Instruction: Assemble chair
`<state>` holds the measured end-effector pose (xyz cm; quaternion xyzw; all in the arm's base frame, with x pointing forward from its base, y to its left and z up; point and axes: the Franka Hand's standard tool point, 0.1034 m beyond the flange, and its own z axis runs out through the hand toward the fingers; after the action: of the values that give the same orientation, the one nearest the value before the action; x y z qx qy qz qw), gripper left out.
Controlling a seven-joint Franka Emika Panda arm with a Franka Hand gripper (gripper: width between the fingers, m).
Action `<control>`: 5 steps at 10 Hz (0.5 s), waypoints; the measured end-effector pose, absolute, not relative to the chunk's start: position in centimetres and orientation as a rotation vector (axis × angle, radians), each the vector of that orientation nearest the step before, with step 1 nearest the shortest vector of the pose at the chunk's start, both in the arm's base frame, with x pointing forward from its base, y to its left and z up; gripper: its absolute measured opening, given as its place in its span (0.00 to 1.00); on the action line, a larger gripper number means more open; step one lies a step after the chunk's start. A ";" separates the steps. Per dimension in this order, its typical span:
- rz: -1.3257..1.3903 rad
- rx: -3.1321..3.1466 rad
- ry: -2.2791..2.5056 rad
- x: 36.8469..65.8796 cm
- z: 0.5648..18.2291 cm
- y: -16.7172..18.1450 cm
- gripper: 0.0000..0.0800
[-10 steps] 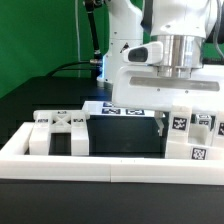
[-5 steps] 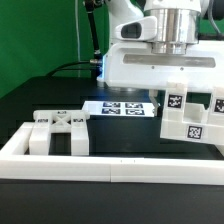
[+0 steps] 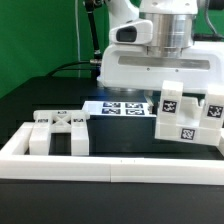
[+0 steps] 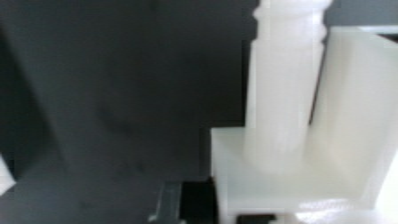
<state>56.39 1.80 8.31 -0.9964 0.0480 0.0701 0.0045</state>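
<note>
My gripper [image 3: 176, 90] is shut on a white blocky chair part [image 3: 186, 122] that bears square black-and-white tags. It holds the part tilted in the air at the exterior view's right, above the rail's right end. The fingers are mostly hidden behind the held part. In the wrist view the held part [image 4: 294, 150] fills the right half of the frame as a slab with a rounded post and a flat post. One dark finger [image 4: 192, 200] shows beside it. More white chair parts [image 3: 58, 128] stand at the exterior view's left, inside the rail.
A long white low border rail [image 3: 110, 160] runs across the front and up the left side. The marker board [image 3: 122, 108] lies flat behind the black table area. The robot's base stands at the back, with a green backdrop behind it.
The gripper has risen with the tagged chair part, which left the table at the right, lifted, tilted and shifted slightly left. The parts at the left have not moved.
</note>
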 end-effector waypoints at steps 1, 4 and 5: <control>0.287 -3.108 0.107 56.3 8.7 1.5 0.04; 0.657 -3.044 0.105 55.0 8.0 1.4 0.04; 0.710 -3.032 0.106 55.0 7.9 1.3 0.04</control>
<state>54.98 1.30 7.86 -0.9730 0.0340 0.2280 0.0131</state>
